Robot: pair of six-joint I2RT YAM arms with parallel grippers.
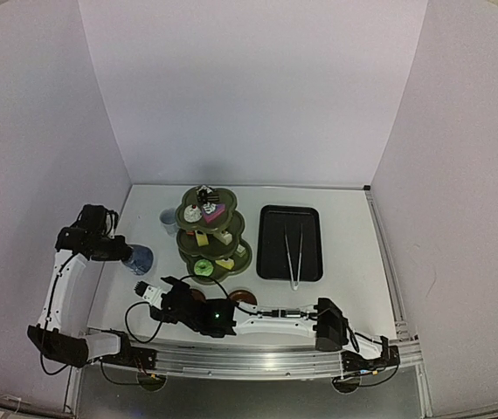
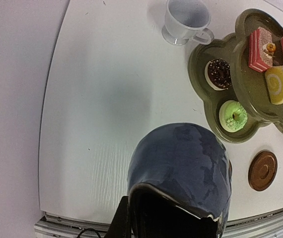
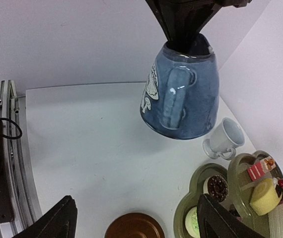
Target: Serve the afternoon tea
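left gripper (image 3: 185,37) clamped on the rim of the glazed, bulbous blue-grey pot (image 3: 181,94), which hangs tilted near the white mug (image 3: 226,136) and scalloped stand (image 3: 201,173). right gripper (image 3: 135,203) spread wide, empty, over a round brown coaster (image 3: 134,227).

The pot (image 3: 181,94) is blue-grey, mottled with darker patches, with a white mushroom-like pattern on one side. The mug (image 2: 183,20) and the desk (image 2: 106,99) are white. The stand (image 2: 195,62) is olive green. On it are a pink cake (image 2: 258,49) with a paler stripe along its side, a yellow roll (image 2: 275,84) with a swirl, a green ring cake (image 2: 233,115) and a chocolate-brown ring cake (image 2: 218,73) with pale speckles. The coaster (image 2: 262,170) is brown, the tray (image 1: 271,244) black, the tongs (image 1: 293,253) silvery.
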